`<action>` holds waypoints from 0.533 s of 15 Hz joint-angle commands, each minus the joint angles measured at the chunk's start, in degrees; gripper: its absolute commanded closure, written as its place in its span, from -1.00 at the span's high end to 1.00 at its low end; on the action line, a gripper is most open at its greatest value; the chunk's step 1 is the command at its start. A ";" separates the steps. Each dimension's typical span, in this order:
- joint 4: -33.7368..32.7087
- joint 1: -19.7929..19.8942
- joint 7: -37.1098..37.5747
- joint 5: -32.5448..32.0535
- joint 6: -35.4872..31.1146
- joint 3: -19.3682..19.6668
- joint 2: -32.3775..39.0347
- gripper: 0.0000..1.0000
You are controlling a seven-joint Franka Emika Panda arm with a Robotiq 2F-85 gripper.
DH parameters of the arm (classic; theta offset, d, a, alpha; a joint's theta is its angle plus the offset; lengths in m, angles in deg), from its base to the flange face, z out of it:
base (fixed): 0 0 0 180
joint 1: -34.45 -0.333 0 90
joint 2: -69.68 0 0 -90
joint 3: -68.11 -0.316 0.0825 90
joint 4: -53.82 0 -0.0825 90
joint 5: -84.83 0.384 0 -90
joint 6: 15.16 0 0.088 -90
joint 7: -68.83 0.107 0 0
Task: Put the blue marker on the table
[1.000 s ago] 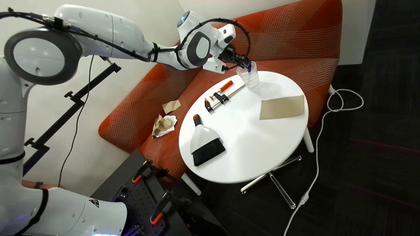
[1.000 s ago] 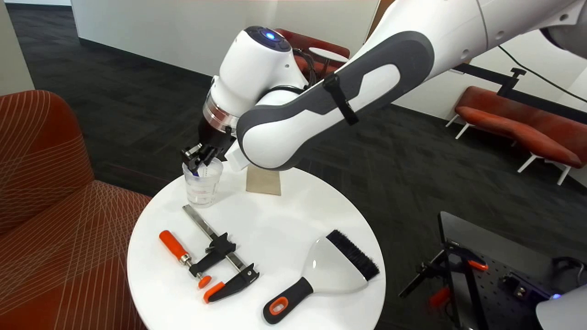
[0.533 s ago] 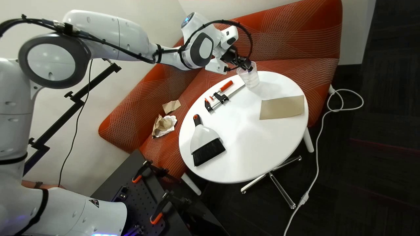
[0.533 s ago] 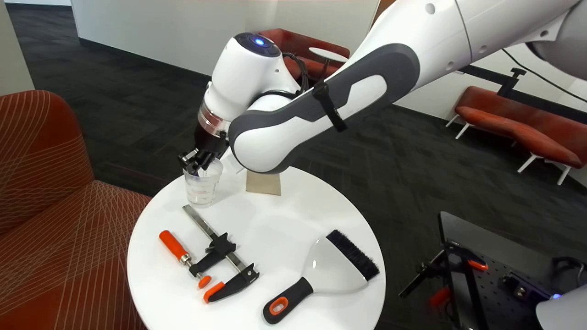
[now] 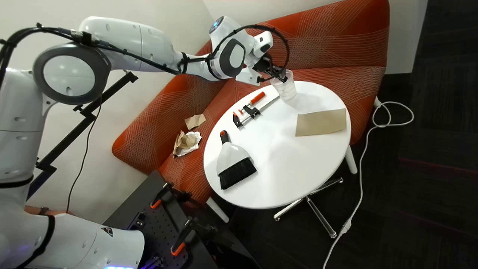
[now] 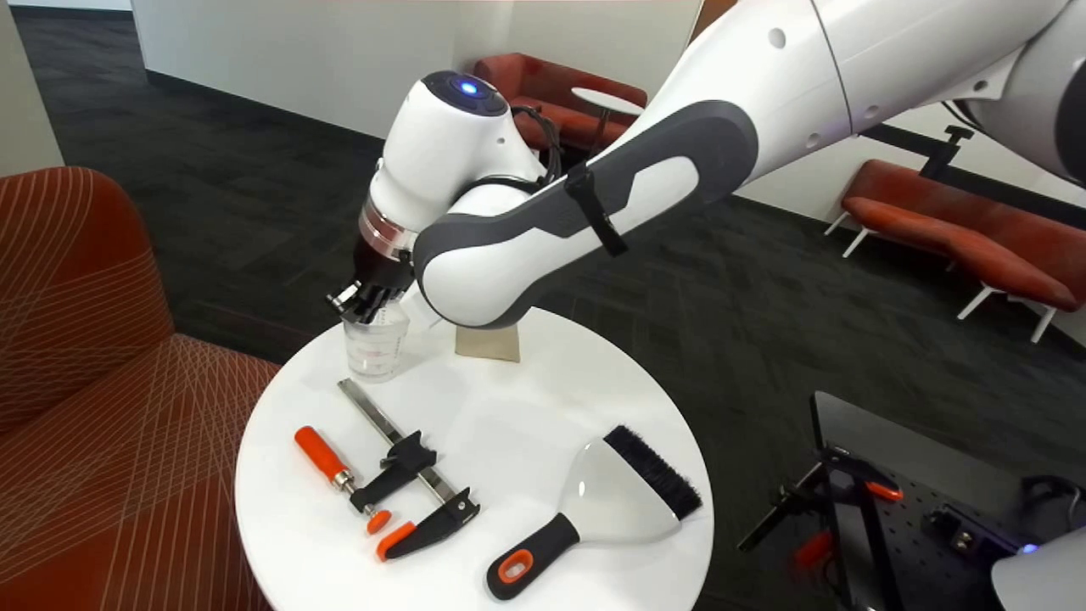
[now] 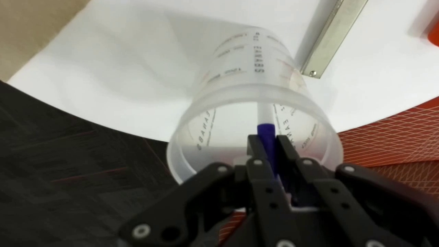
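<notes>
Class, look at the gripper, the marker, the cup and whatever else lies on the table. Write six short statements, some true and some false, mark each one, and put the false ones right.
1. The gripper has the blue marker between its fingers. True.
2. The clear cup stands on the table. True.
3. The blue marker lies flat on the table. False: it is in the mouth of the clear cup.
4. The table is square and black. False: its top is round and white.
5. A clamp lies on the table, as does a dustpan with a black brush. True.
6. No part of the clamp is orange. False: its handle is orange-red.
</notes>
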 commanded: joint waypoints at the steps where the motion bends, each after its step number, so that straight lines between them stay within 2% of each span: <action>1: 0.21 -0.51 0.37 1.06 1.48 0.97 -1.18 -0.93; 8: 9.07 -0.93 1.01 0.79 -3.22 2.38 -9.25 -0.93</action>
